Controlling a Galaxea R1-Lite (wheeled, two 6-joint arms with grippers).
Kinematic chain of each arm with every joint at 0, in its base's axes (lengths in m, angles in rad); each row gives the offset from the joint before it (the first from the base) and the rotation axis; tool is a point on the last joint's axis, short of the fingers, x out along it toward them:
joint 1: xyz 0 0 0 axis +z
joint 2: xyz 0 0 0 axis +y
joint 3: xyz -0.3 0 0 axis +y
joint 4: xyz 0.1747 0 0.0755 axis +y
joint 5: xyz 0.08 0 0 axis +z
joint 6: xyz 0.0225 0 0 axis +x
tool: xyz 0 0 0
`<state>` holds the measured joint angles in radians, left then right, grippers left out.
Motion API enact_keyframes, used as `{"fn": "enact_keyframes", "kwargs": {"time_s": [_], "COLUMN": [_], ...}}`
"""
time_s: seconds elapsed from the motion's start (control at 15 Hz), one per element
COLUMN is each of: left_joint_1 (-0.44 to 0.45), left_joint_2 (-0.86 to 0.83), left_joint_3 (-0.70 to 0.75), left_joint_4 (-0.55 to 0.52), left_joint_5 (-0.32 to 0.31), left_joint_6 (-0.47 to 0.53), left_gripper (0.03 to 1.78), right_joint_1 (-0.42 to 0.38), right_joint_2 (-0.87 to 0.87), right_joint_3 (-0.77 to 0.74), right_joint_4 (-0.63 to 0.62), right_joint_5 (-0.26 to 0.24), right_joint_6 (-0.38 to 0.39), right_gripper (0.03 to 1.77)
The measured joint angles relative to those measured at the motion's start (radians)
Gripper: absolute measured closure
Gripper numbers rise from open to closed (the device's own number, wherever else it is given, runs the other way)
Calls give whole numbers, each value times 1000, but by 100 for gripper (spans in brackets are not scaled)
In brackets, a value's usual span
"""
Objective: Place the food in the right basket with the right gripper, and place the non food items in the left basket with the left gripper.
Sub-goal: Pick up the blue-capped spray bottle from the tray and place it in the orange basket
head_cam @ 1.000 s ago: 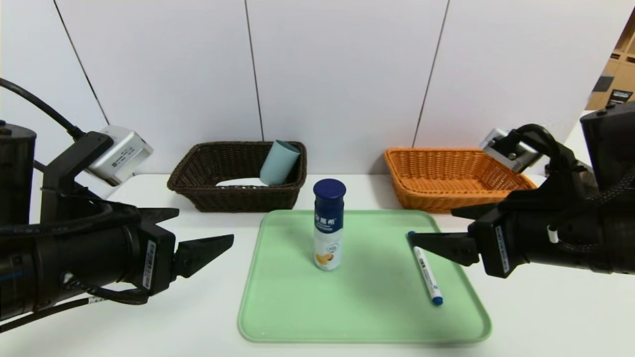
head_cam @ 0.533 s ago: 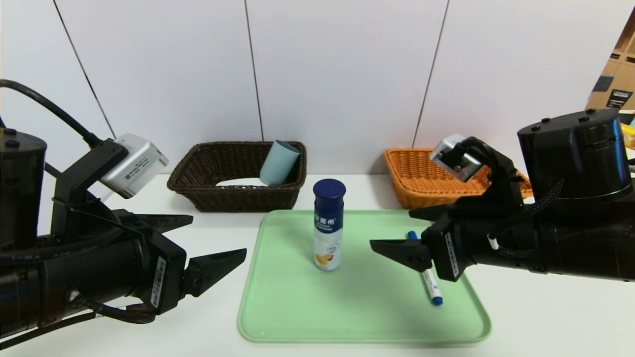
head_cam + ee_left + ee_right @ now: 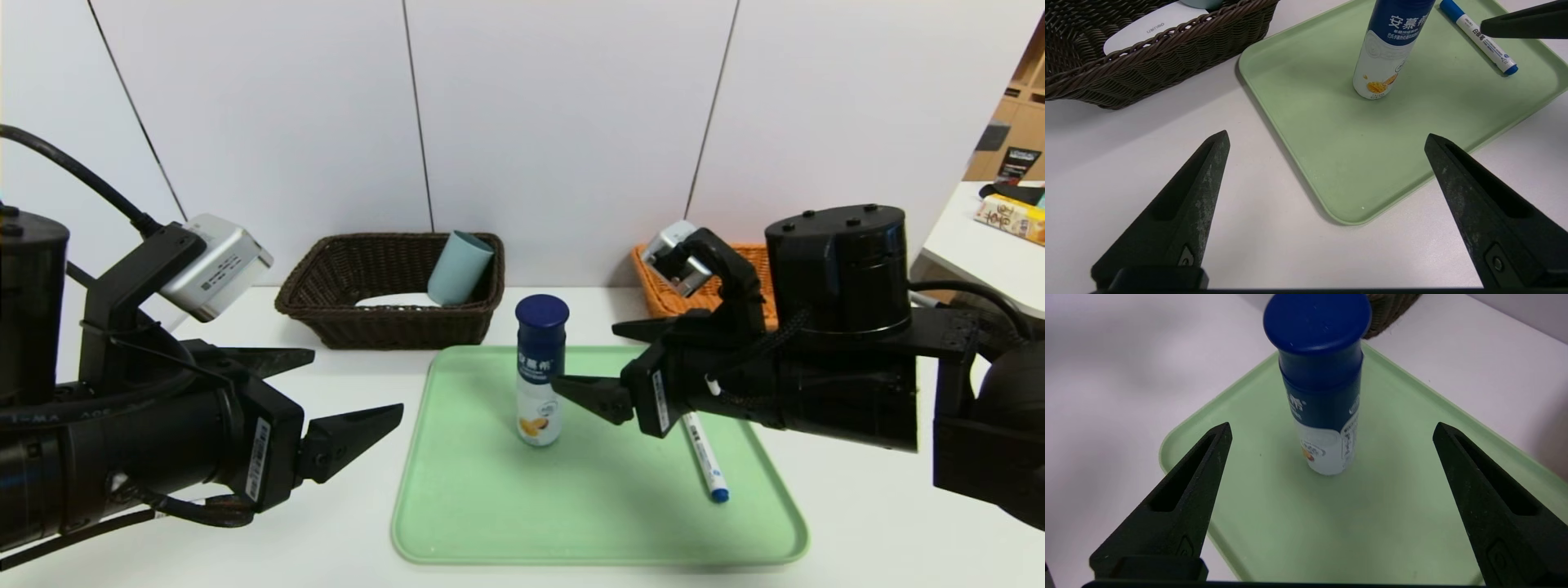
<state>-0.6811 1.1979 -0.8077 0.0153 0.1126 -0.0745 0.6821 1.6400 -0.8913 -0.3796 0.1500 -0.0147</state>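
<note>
- Head view: the green tray (image 3: 604, 523) is lying on the white surface (image 3: 310, 539), its raised rim enclosing bare floor in front of the bottle and towards the left claw's side.
- The drink bottle (image 3: 540, 371) is standing upright on the tray, nearer its far edge than its near edge.
- The right claw (image 3: 589, 363) is hovering over the tray beside the bottle, spread wide and holding nothing; in the right wrist view the bottle is showing between its fingers' directions, farther out.
- The left claw (image 3: 355, 394) is hanging spread and unloaded over the surface, outside the tray's left edge.
- White surface is showing between the left claw and that edge.
- The marker pen (image 3: 706, 457) is lying on the tray's right part, its far end being hidden behind the right claw in the head view.
- The dark brown basket (image 3: 392, 327) is sitting beyond the tray's far left corner, with the grey-blue cup (image 3: 460, 268) leaning inside and the white case (image 3: 397, 300) lying in it.
- The orange basket (image 3: 665, 300) is resting behind the right arm (image 3: 816, 367), which is blocking part of it from sight.
</note>
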Motion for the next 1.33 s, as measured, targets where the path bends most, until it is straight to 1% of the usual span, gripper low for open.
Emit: {"fn": "enact_keyframes", "kwargs": {"time_s": [0.2,0.47,0.73,0.93,1.13,1.33], "left_joint_1": [0,0,0,0,0,0], "left_joint_2": [-1,-1,3,9,14,20], "left_joint_3": [-1,-1,-1,2,2,2], "left_joint_4": [0,0,0,0,0,0], "left_joint_5": [0,0,-1,-5,-5,-5], "left_joint_6": [-1,-1,-1,-1,0,-1], "left_gripper": [12,12,12,12,12,12], "right_joint_1": [27,37,47,49,50,49], "right_joint_2": [57,122,166,200,223,235], "right_joint_3": [0,2,9,9,9,7], "right_joint_4": [-119,-211,-300,-348,-396,-400], "right_joint_5": [-8,-53,-64,-96,-99,-100], "right_joint_6": [-13,-29,-28,-29,-27,-26], "right_gripper": [10,10,10,10,10,10]}}
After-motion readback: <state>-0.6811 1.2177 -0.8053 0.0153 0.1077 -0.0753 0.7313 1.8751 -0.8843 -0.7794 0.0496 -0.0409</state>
